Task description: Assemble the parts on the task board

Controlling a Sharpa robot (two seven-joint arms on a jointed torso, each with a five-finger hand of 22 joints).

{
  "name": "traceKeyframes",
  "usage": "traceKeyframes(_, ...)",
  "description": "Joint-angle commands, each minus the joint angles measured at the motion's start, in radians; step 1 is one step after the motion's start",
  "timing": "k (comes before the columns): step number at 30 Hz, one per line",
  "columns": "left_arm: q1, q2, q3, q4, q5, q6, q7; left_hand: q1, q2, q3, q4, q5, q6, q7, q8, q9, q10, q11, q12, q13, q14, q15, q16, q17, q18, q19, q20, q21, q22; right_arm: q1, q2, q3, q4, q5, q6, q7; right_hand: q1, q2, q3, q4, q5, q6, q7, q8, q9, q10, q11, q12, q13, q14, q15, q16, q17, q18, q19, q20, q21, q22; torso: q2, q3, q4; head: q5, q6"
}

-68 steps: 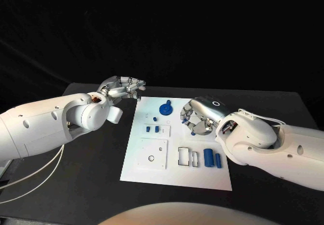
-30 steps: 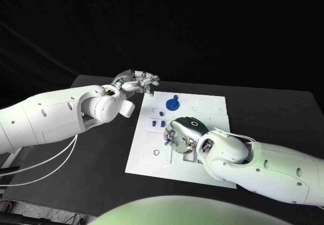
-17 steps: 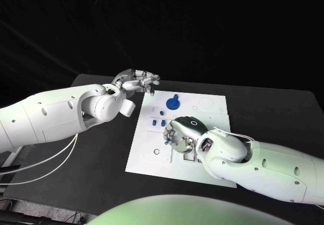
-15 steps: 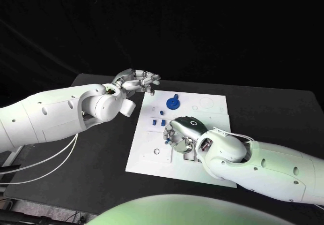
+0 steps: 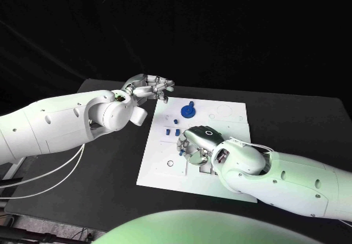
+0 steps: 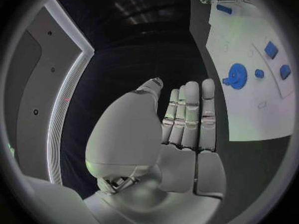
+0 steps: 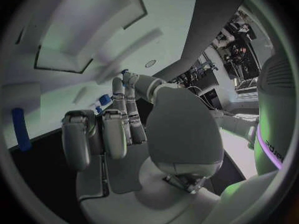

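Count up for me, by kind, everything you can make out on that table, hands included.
Silver hands: 2 (left hand, right hand)
White task board: 1
Blue gear: 1
Small blue blocks: 2
Small round blue piece: 1
Blue rod: 1
Total: 8. Any further blue bits by the right hand are too hidden to count.

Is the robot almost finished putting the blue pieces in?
Not yet, it seems. The blue gear stands at the far end of the task board, perhaps already placed. The right hand is down over the board's middle; whether it holds a piece is hidden. The left hand waits off the board, holding nothing. Small blue pieces still lie loose.
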Motion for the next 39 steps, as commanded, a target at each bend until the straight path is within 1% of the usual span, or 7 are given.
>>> traceKeyframes(1, 0.001, 0.001, 0.001, 0.003, 0.002, 0.017, 0.003, 0.003, -0.002, 0.004, 0.0, 0.006, -0.009, 0.001, 0.003, -0.001, -0.009, 0.0, 0.005, -0.001, -0.004, 0.003, 0.002, -0.001, 0.01, 0.001, -0.001, -0.005, -0.001, -0.002, 0.003, -0.003, 0.004, -0.016, 0.049, 0.005, -0.003, 0.009, 0.004, -0.005, 0.007, 0.005, 0.0, 0.005, 0.002, 0.024, -0.024, 0.003, 0.001, 0.062, -0.008, 0.002, 0.056, -0.005, 0.071, -0.007, -0.004, 0.241, 0.0, -0.0001, -0.0002, 0.001, -0.002)
traceKeyframes(13, 0.001, 0.0, 0.001, 0.002, 0.002, 0.016, 0.002, 0.002, -0.001, 0.005, 0.001, 0.006, -0.01, 0.001, 0.004, -0.001, -0.011, 0.001, 0.005, -0.002, -0.004, 0.003, 0.002, -0.002, 0.01, 0.001, -0.001, -0.006, -0.001, -0.003, 0.005, -0.006, 0.004, -0.013, 0.086, 0.004, -0.026, 0.007, -0.008, -0.005, 0.008, -0.008, 0.004, -0.001, 0.006, 0.008, -0.017, -0.017, 0.001, 0.059, -0.002, -0.002, 0.049, -0.002, 0.063, -0.003, -0.021, 0.236, -0.001, -0.0006, -0.0003, 0.001, -0.003)
traceKeyframes(16, 0.001, 0.0, 0.001, 0.002, 0.002, 0.016, 0.002, 0.002, -0.001, 0.005, 0.001, 0.006, -0.01, 0.001, 0.004, -0.001, -0.011, 0.001, 0.005, -0.002, -0.004, 0.003, 0.002, -0.002, 0.01, 0.001, -0.001, -0.006, -0.001, -0.003, 0.005, -0.007, -0.001, -0.012, 0.071, 0.001, -0.047, 0.0, -0.012, -0.004, 0.009, -0.047, 0.015, -0.023, 0.0, -0.03, -0.001, -0.048, -0.008, 0.057, 0.011, -0.005, 0.043, 0.005, 0.05, 0.006, -0.051, 0.227, -0.001, -0.0003, -0.0002, 0.001, -0.004)
traceKeyframes(21, 0.001, 0.0, 0.001, 0.002, 0.002, 0.017, 0.0, 0.002, -0.001, 0.005, 0.001, 0.006, -0.01, 0.001, 0.004, -0.001, -0.011, 0.001, 0.005, -0.002, -0.004, 0.003, 0.002, -0.002, 0.01, 0.001, -0.001, -0.006, -0.001, -0.002, 0.002, -0.007, -0.005, -0.007, 0.037, -0.001, -0.082, -0.038, -0.011, -0.004, -0.008, -0.146, 0.049, -0.084, -0.03, -0.152, 0.037, -0.059, -0.047, 0.031, 0.046, -0.048, -0.031, 0.036, -0.02, 0.036, -0.201, 0.182, -0.001, -0.0001, -0.0005, 0.0, -0.002)
traceKeyframes(25, 0.001, -0.001, 0.001, 0.002, 0.002, 0.017, 0.0, 0.002, -0.001, 0.006, 0.0, 0.006, -0.01, 0.001, 0.005, -0.001, -0.013, 0.001, 0.005, -0.002, -0.005, 0.004, 0.003, -0.002, 0.01, 0.001, -0.001, -0.006, -0.002, -0.002, -0.006, -0.007, 0.001, -0.003, 0.007, 0.002, -0.085, -0.047, -0.024, -0.008, -0.011, -0.168, 0.047, -0.095, -0.037, -0.18, 0.041, -0.053, -0.054, 0.019, 0.047, -0.065, -0.057, 0.043, -0.038, 0.043, -0.239, 0.171, -0.001, 0.0004, -0.0009, -0.002, 0.0)
traceKeyframes(33, 0.001, -0.002, 0.001, 0.001, 0.002, 0.023, -0.005, 0.002, -0.001, 0.007, 0.0, 0.005, -0.01, 0.001, 0.005, -0.001, -0.013, 0.001, 0.006, -0.003, -0.005, 0.004, 0.003, -0.002, 0.01, 0.001, 0.0, -0.007, -0.002, 0.003, -0.071, -0.005, 0.062, 0.0, -0.034, 0.001, -0.085, -0.044, -0.032, -0.009, -0.002, -0.158, 0.043, -0.088, -0.037, -0.17, 0.037, -0.038, -0.053, 0.026, 0.045, -0.056, -0.042, 0.039, -0.025, 0.043, -0.217, 0.177, -0.002, 0.0008, -0.0019, -0.005, 0.004)
traceKeyframes(39, 0.001, -0.005, 0.0, 0.0, 0.002, 0.025, -0.006, 0.001, -0.001, 0.007, 0.001, 0.005, -0.01, 0.002, 0.006, -0.001, -0.014, 0.001, 0.006, -0.003, -0.006, 0.004, 0.003, -0.002, 0.01, 0.0, 0.0, -0.007, -0.002, 0.048, -0.172, 0.003, 0.134, 0.033, -0.038, -0.01, -0.09, -0.043, -0.036, -0.005, 0.0, -0.147, 0.043, -0.081, -0.036, -0.163, 0.035, -0.03, -0.053, 0.033, 0.043, -0.048, -0.03, 0.036, -0.017, 0.041, -0.205, 0.181, -0.003, 0.0002, -0.0052, -0.013, 0.011)
